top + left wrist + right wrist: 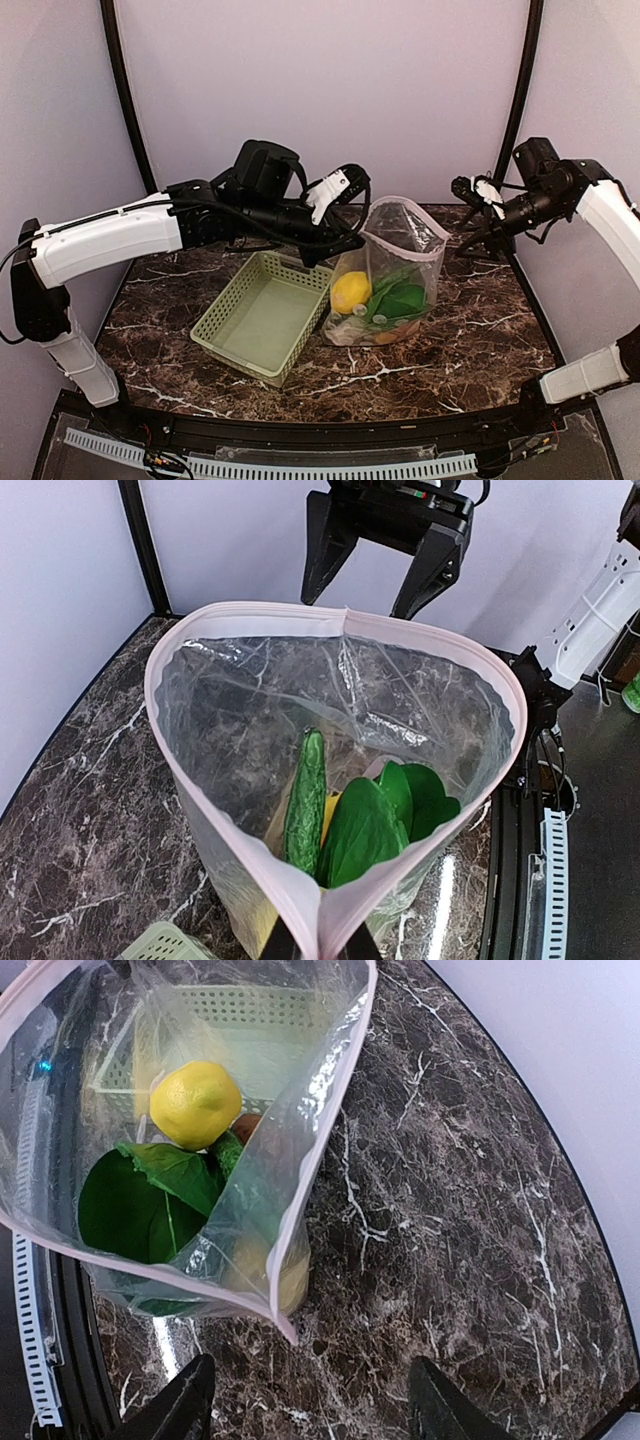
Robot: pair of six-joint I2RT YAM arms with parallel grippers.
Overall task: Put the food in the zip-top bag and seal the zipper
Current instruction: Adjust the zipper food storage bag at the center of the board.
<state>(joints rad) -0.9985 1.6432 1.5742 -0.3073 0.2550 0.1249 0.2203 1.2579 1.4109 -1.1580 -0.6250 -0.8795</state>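
Top external: your clear crinkly zip-top bag (pixel 405 250) stands mouth-up; left wrist shows the dark green cucumber (pixel 305 805) on end. Left gripper (pixel 318 945) pinches the bag's rim; right gripper (pixel 310 1400) gapes.

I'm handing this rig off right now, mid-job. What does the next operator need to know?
Left gripper: jaws shut on one corner of the bag rim, holding it up.
Right gripper: open, holding nothing, clear of the bag.
The bag stands upright beside the basket. The lemon, cucumber and green leaves are inside it. No food shows in the basket.
Done, it seems: loading.
Left to do: close the zipper, which gapes wide open.
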